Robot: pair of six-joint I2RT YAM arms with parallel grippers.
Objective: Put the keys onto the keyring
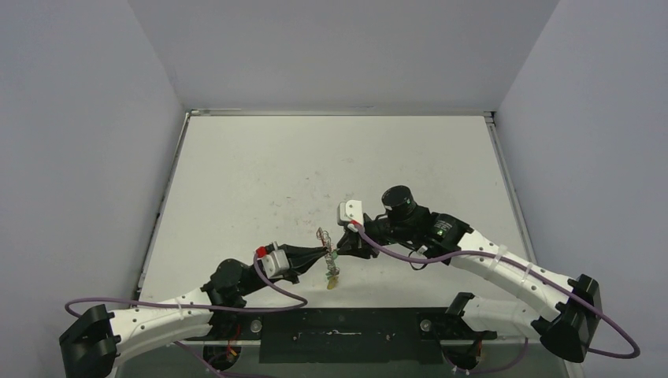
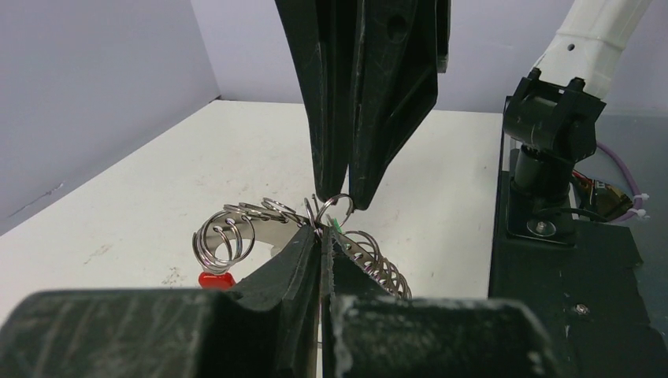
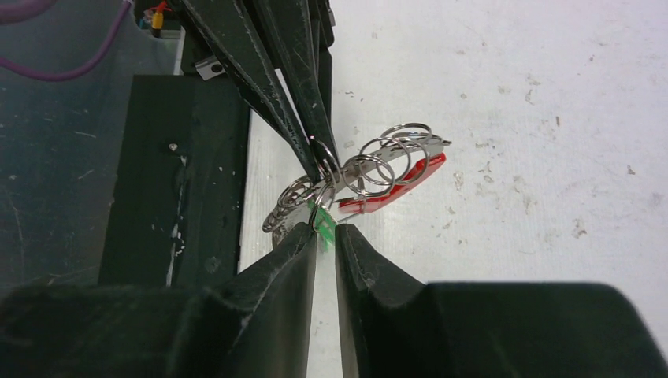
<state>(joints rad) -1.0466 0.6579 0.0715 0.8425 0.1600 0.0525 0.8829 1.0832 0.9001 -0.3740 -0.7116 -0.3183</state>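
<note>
Your left gripper (image 2: 321,236) is clamped tight on the large silvery coiled wire keyring with its red plastic segment (image 3: 390,183), held above the white table (image 1: 315,173), while your right gripper (image 3: 325,234), jaws narrow, is closing on the small green-headed key (image 3: 323,220) at the ring.

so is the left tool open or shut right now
Shut: the left tool has its fingers together with no gap, pinching the silvery coiled wire keyring with its red plastic segment at their tips.

No text, label, brand, number or sign is readable in any view, neither on the keys (image 3: 324,223), the keyring (image 3: 398,187) nor the table (image 3: 512,94).
</note>
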